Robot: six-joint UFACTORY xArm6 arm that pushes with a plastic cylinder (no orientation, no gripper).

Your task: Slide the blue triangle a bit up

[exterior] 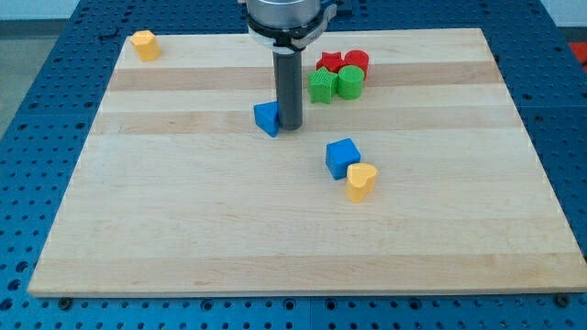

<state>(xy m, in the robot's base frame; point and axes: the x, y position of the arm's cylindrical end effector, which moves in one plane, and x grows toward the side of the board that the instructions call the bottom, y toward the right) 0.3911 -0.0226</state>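
The blue triangle (267,117) lies on the wooden board (183,229) a little left of centre, toward the view's top. My tip (290,126) stands right beside it, at its right edge, touching or nearly touching. The dark rod rises from there to the arm's head at the view's top.
A blue cube (342,157) and a yellow heart-like block (361,181) sit together right of centre. A red star (330,62), a red cylinder (356,62), a green star (322,86) and a green cylinder (349,81) cluster at the upper right. A yellow block (144,44) sits at the top-left corner.
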